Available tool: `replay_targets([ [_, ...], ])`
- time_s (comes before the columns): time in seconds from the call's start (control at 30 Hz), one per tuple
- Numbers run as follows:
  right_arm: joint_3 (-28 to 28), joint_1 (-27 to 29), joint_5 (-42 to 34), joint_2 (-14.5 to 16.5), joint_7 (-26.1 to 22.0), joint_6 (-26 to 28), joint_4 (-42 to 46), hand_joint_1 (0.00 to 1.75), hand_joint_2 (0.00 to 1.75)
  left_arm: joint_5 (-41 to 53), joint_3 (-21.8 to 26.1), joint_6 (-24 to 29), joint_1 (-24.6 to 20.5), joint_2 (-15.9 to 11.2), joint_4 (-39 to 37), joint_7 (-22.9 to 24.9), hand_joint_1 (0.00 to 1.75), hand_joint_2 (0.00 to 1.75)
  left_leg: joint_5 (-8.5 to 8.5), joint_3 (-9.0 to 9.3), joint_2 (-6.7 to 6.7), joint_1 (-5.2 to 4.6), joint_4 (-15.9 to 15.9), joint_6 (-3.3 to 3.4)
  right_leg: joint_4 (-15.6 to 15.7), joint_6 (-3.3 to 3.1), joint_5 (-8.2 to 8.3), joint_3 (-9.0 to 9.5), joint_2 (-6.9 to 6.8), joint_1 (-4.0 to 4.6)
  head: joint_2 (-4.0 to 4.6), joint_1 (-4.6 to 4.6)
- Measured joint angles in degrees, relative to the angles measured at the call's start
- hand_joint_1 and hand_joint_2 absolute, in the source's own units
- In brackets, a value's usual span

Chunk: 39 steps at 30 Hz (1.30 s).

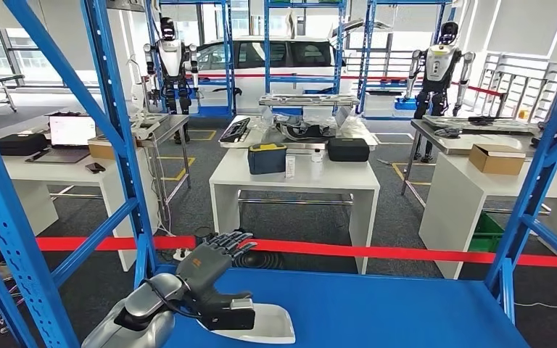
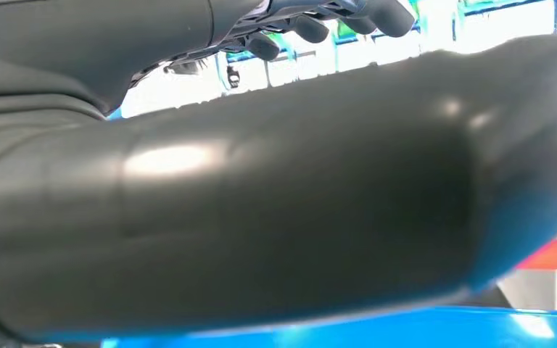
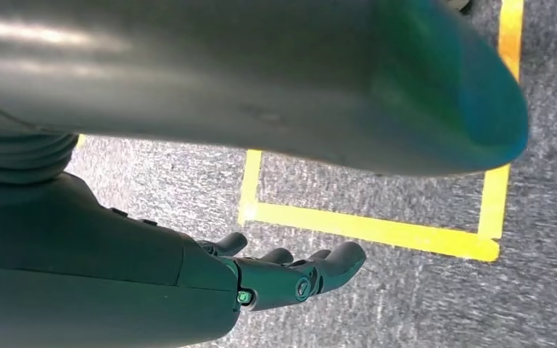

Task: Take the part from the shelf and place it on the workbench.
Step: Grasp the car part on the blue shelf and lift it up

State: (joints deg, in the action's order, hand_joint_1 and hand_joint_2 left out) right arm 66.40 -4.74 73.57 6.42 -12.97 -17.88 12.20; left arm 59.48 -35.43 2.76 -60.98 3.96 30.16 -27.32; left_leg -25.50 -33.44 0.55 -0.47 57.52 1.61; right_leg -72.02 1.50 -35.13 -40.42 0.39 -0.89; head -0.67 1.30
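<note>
White part (image 1: 272, 322) on blue shelf (image 1: 377, 312)

the left hand (image 1: 214, 272) covers much of the white part (image 1: 268, 324), its contact unclear.

Beyond a red barrier tape (image 1: 377, 251) stands a white table (image 1: 297, 174), the landmark here: on it lie a dark blue case (image 1: 267, 157) and, to its right, a black case (image 1: 348, 149). Left of the table an open laptop (image 1: 69, 136) sits on another white desk, and to the right a cardboard box (image 1: 497, 158) rests on a third. Behind the table a white car (image 1: 275, 61) is parked, with a standing humanoid robot (image 1: 168, 61) to its left and another (image 1: 439, 69) to its right.
</note>
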Motion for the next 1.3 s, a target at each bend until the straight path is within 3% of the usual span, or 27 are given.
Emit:
replay_targets([
  [0.07, 0.00, 0.02, 0.03, -0.01, 0.12, -0.01, -0.01, 0.00, 0.00, -1.34, 0.00, -0.33, 0.38, 0.08, -0.29, -1.28, 0.00, 0.00, -0.91, 0.57, 0.05, 0.03, 0.41, -0.51, 5.56, -0.16, 4.61, 1.16, -0.10, -0.07, 0.01, -0.03],
  [0.1, 0.00, 0.00, 0.06, -0.01, 0.19, -0.01, -0.01, 0.00, 0.00, -3.10, 0.00, -0.94, 1.09, 0.16, -0.64, -3.14, 0.00, 0.00, -1.73, 1.06, 0.02, -0.03, 0.62, -0.42, 8.97, -0.55, 7.48, 2.04, -0.11, -0.05, 0.01, -0.07],
  [0.13, 0.00, -0.04, 0.08, 0.00, 0.23, -0.01, -0.02, 0.00, 0.00, -4.74, 0.00, -1.53, 1.81, 0.27, -0.95, -4.93, 0.00, 0.00, -2.39, 1.38, -0.03, -0.11, 0.72, -0.30, 11.12, -1.01, 9.19, 2.70, -0.10, 0.01, 0.01, -0.11],
  [0.2, 0.00, -0.11, 0.11, 0.01, 0.26, 0.00, -0.02, 0.00, 0.00, -7.28, 0.00, -2.57, 3.28, 0.43, -1.44, -7.84, 0.00, 0.00, -3.24, 1.98, -0.18, -0.23, 0.50, 0.30, 12.68, -1.85, 10.42, 3.47, 0.02, 0.15, 0.02, -0.21],
  [0.27, 0.00, -0.14, 0.11, 0.01, 0.26, 0.01, -0.02, 0.00, 0.00, -7.45, -0.01, -2.69, 3.72, 0.51, -1.58, -8.12, 0.00, 0.00, -3.28, 2.16, -0.20, -0.22, 0.23, 0.20, 12.68, -2.12, 10.24, 3.59, 0.04, 0.22, 0.02, -0.22],
  [0.33, 0.00, -0.15, 0.07, 0.01, 0.28, 0.01, -0.02, 0.00, 0.00, -7.63, -0.01, -2.79, 3.98, 0.55, -1.69, -8.41, 0.00, 0.87, -3.27, 2.24, -0.19, -0.19, 0.07, 0.01, 12.68, -2.25, 10.16, 3.61, 0.03, 0.27, 0.02, -0.22],
  [0.4, 0.00, -0.15, -0.09, 0.01, 0.32, 0.00, -0.02, 0.00, 0.00, -8.03, -0.02, -2.83, 4.33, 0.66, -1.76, -8.98, 0.00, 1.75, -3.25, 2.31, -0.19, -0.12, -0.06, -0.60, 12.67, -2.31, 10.12, 3.61, 0.02, 0.32, 0.02, -0.22],
  [0.5, 0.01, -0.15, -0.51, 0.01, 0.51, 0.00, -0.02, 0.00, 0.00, -8.19, -0.07, -1.73, 5.70, 1.38, -1.80, -9.25, 0.00, 1.75, -3.18, 2.66, -0.19, 0.03, -0.23, -2.01, 12.65, -2.33, 10.11, 3.61, 0.01, 0.36, 0.02, -0.22],
  [0.57, 0.02, -0.15, -0.68, 0.01, 0.70, 0.00, -0.02, 0.00, 0.00, -7.91, -0.25, -0.23, 7.03, 2.19, -1.87, -8.70, 0.00, 1.75, -3.16, 2.82, -0.19, 0.05, -0.23, -2.29, 12.64, -2.33, 10.11, 3.65, 0.01, 0.36, 0.02, -0.22],
  [0.87, 0.04, -0.15, -0.90, 0.09, 1.00, 0.00, -0.02, 0.00, 0.00, -6.58, -2.40, 3.50, 9.82, 5.15, -5.55, -4.92, 0.00, 1.75, -3.27, 2.78, -0.20, -0.07, -0.03, -2.22, 12.78, -2.14, 10.19, 3.91, -0.02, 0.13, 0.02, -0.22],
  [1.3, 0.26, -0.14, -0.92, 0.11, 0.96, 0.00, -0.02, 0.00, 0.00, -5.33, -4.48, 5.46, 10.58, 6.01, -8.50, -1.96, 0.00, 1.75, -3.32, 2.76, -0.19, -0.09, 0.15, -2.13, 12.82, -2.02, 10.24, 3.95, -0.02, 0.06, 0.02, -0.22],
])
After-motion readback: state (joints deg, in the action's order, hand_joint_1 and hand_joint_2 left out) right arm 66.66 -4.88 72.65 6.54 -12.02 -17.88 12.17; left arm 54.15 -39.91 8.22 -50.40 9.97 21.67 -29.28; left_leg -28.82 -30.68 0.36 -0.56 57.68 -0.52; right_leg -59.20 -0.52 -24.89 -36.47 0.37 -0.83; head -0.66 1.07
